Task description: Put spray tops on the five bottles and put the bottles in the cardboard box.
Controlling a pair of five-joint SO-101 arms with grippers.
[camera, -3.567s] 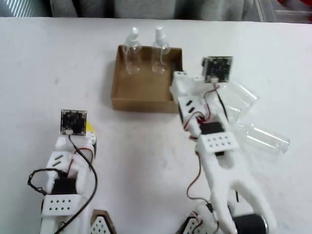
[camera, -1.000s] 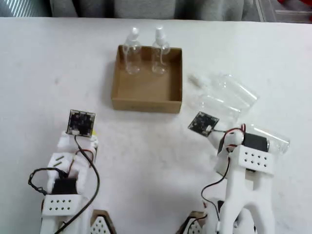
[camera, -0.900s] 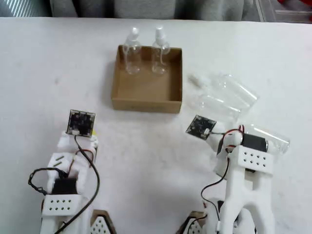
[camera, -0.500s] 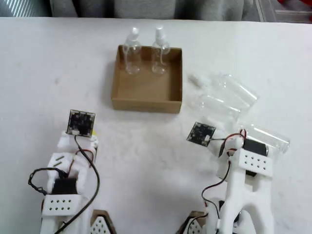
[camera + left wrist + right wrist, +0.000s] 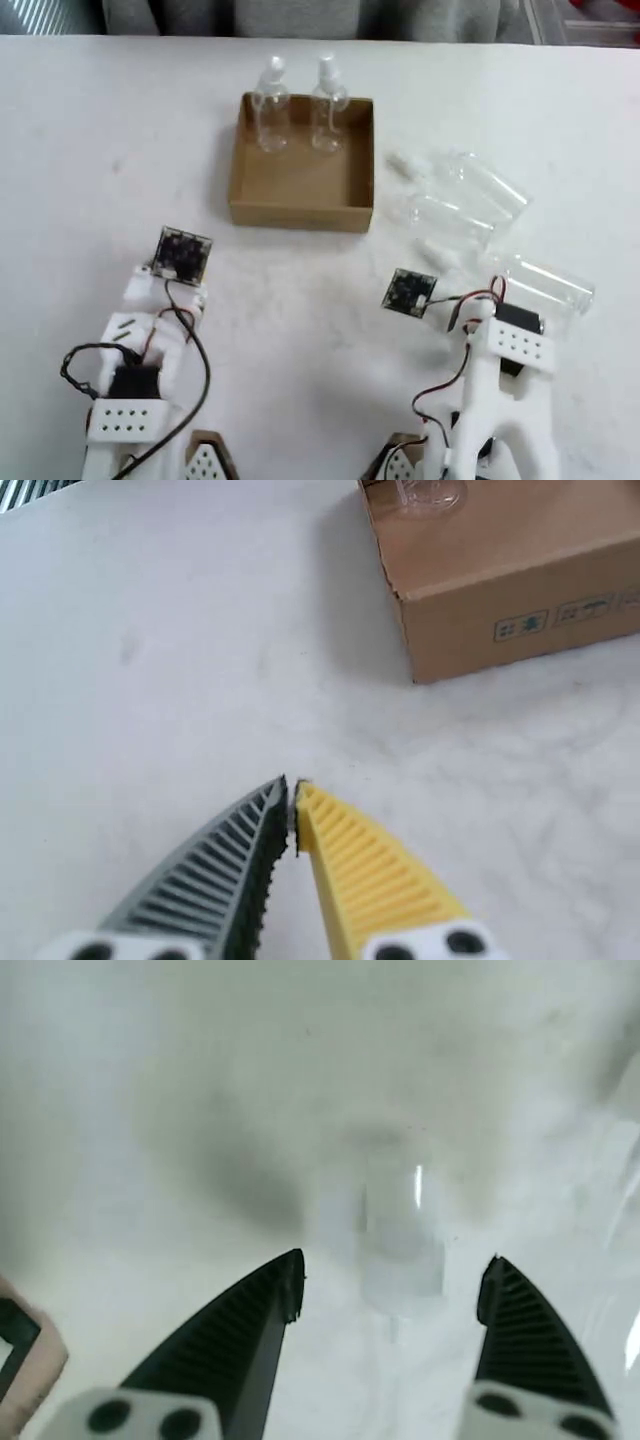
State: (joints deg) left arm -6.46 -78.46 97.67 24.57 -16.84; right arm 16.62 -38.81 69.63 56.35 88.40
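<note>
A cardboard box [image 5: 300, 190] sits mid-table with two clear bottles [image 5: 272, 110] [image 5: 327, 105] standing along its far wall, both wearing white spray tops. Three uncapped clear bottles [image 5: 480, 182] [image 5: 452, 220] [image 5: 548, 282] lie on their sides to the right of the box. One loose spray top [image 5: 400, 162] lies beside them, another [image 5: 437, 253] just ahead of the right arm [image 5: 500, 345]. My right gripper [image 5: 390, 1280] is open, its fingers on either side of that spray top [image 5: 397, 1230] without touching it. My left gripper [image 5: 292, 792] is shut and empty, over bare table short of the box's near corner [image 5: 500, 590].
The left arm [image 5: 135, 370] stands at the near left, its camera board [image 5: 182, 255] a little short of the box. White tabletop lies open to the left of the box and between the two arms.
The right arm has drawn back from beside the box to the near right, over the loose spray top. The left arm has edged slightly forward and right.
</note>
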